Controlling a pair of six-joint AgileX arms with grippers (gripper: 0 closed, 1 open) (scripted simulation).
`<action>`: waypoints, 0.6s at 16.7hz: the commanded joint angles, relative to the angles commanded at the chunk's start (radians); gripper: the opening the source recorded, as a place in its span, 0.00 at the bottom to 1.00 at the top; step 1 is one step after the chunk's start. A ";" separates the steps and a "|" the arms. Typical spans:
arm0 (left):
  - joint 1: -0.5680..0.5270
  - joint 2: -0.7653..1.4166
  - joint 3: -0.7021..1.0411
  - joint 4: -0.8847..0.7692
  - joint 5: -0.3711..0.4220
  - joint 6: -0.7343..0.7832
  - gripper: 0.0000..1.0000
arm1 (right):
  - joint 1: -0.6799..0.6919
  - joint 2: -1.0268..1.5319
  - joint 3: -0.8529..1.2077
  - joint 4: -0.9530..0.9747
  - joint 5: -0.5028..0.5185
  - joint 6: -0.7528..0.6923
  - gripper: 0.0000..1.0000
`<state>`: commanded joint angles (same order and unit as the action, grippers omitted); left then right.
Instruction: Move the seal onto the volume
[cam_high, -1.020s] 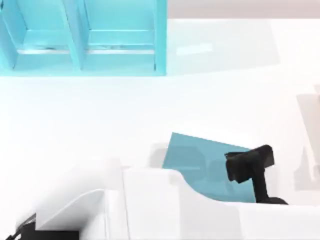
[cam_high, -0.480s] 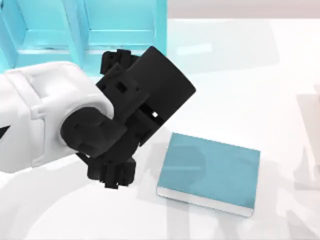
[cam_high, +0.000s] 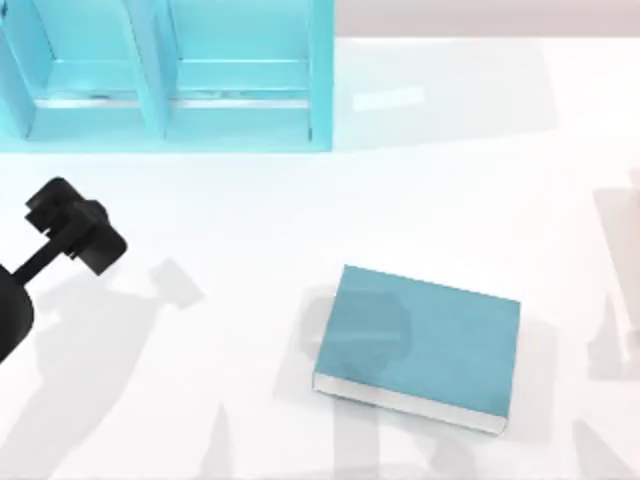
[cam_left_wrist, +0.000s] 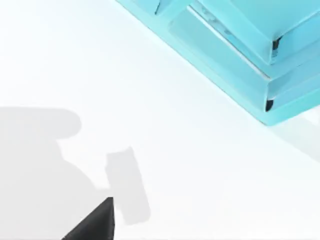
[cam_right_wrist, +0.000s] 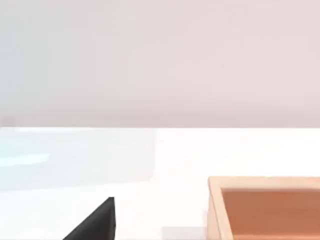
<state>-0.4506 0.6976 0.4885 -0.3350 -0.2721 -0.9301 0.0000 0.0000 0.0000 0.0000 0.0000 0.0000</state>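
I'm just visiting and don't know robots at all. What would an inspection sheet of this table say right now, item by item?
Surface: white table, with grey shadows across it.
Job's things: the volume, a teal book, lies flat right of the table's middle, nothing on its cover. No seal is seen on it, so the move is not done.
Clutter: an orange-tan box sits on the table in the right wrist view; what it holds cannot be told.
Grippers: the left gripper hangs over the table's left side, below the shelf, far from the book.
Cables: nothing seen.
Surroundings: a teal shelf unit with open compartments stands along the far left edge; a pale wall lies beyond the table.
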 joint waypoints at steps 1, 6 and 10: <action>0.056 -0.083 -0.067 0.043 0.036 0.129 1.00 | 0.000 0.000 0.000 0.000 0.000 0.000 1.00; 0.298 -0.449 -0.338 0.224 0.185 0.639 1.00 | 0.000 0.000 0.000 0.000 0.000 0.000 1.00; 0.417 -0.641 -0.458 0.310 0.254 0.867 1.00 | 0.000 0.000 0.000 0.000 0.000 0.000 1.00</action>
<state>-0.0334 0.0568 0.0303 -0.0245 -0.0186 -0.0630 0.0000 0.0000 0.0000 0.0000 0.0000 0.0000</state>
